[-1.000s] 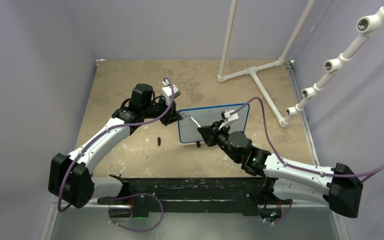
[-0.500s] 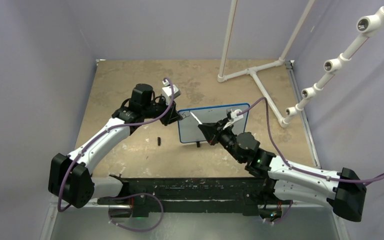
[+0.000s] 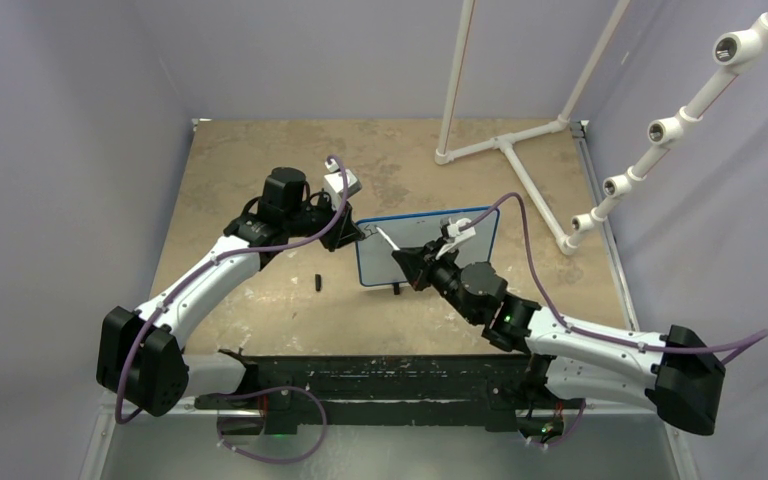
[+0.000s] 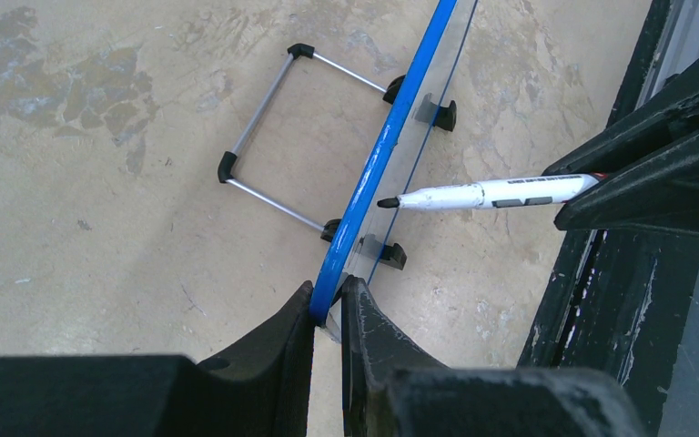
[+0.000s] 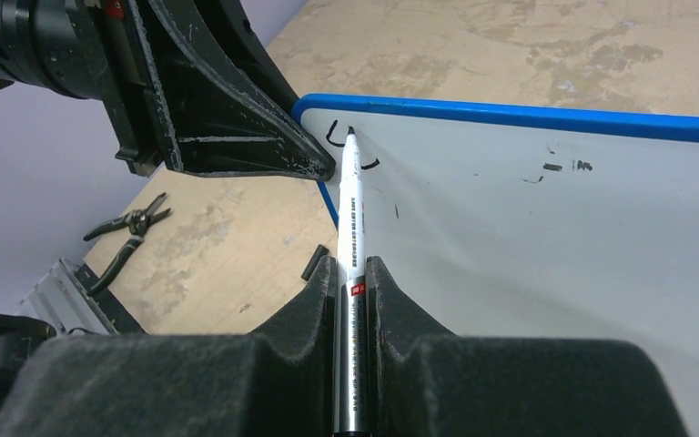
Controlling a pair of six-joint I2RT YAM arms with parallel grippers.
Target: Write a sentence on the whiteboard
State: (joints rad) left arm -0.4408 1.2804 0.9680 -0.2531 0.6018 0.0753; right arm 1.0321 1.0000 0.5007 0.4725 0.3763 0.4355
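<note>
The whiteboard (image 3: 430, 240), white with a thin blue rim, stands upright on black feet mid-table. My left gripper (image 3: 353, 234) is shut on its left edge; the left wrist view shows the blue rim (image 4: 378, 159) pinched between my fingers (image 4: 328, 305). My right gripper (image 3: 412, 262) is shut on a white marker (image 3: 388, 241) with its black tip at the board's upper left. In the right wrist view the marker (image 5: 349, 237) points at the board (image 5: 546, 237), beside a few short black strokes of the sentence (image 5: 335, 137).
A black marker cap (image 3: 317, 282) lies on the table left of the board. A white PVC pipe frame (image 3: 505, 145) stands at the back right. Pliers (image 5: 127, 232) lie near the table edge in the right wrist view. A wire stand (image 4: 278, 137) sits behind the board.
My right arm has shifted back and forth slightly with the marker, its tip staying near the board's upper left. The left arm and the board have not moved.
</note>
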